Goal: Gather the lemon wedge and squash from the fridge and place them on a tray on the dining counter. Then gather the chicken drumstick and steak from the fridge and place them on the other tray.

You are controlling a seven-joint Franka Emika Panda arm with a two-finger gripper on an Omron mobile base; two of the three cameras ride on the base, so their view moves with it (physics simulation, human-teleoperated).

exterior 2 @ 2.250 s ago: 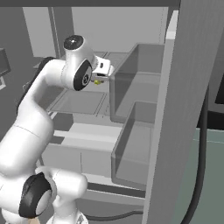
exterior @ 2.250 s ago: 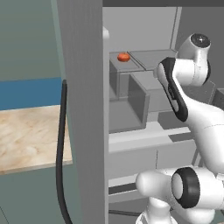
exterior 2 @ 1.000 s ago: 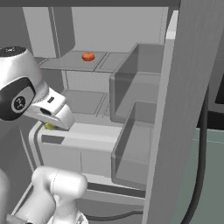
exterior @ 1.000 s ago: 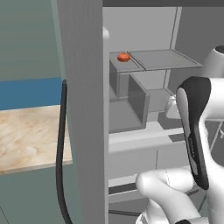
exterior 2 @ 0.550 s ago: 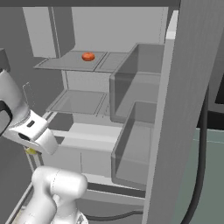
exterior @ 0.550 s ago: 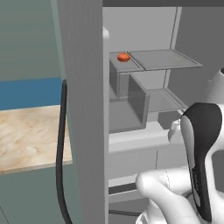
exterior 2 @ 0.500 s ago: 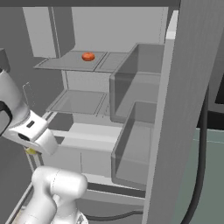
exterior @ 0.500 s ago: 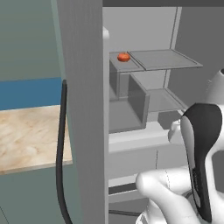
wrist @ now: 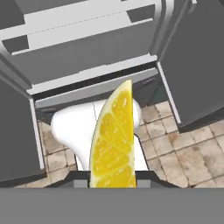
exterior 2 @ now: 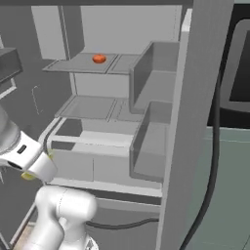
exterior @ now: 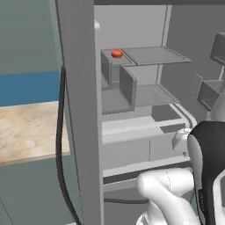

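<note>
A yellow lemon wedge (wrist: pixel 113 144) stands upright between my fingertips, and my gripper (wrist: pixel 112 180) is shut on it. In the right base view the gripper (exterior 2: pixel 36 168) hangs low at the left, in front of the open fridge and below its shelves, with a bit of the lemon wedge (exterior 2: pixel 27 176) showing under it. The hand view looks down past the wedge at the fridge's lower drawers and a tiled floor. The chicken drumstick and trays are out of view.
A small red-orange item (exterior: pixel 116 53) (exterior 2: pixel 99 58) lies on the top fridge shelf, too small to identify. Grey shelves and bins fill the fridge (exterior 2: pixel 93 107). The open fridge door (exterior: pixel 79 110) stands to the left, with a wooden counter (exterior: pixel 26 132) beyond it.
The arm has drawn back out of the fridge's middle shelf and swung down to the left with the lemon wedge in its grip. Over the last half second the base shifts back from the fridge.
</note>
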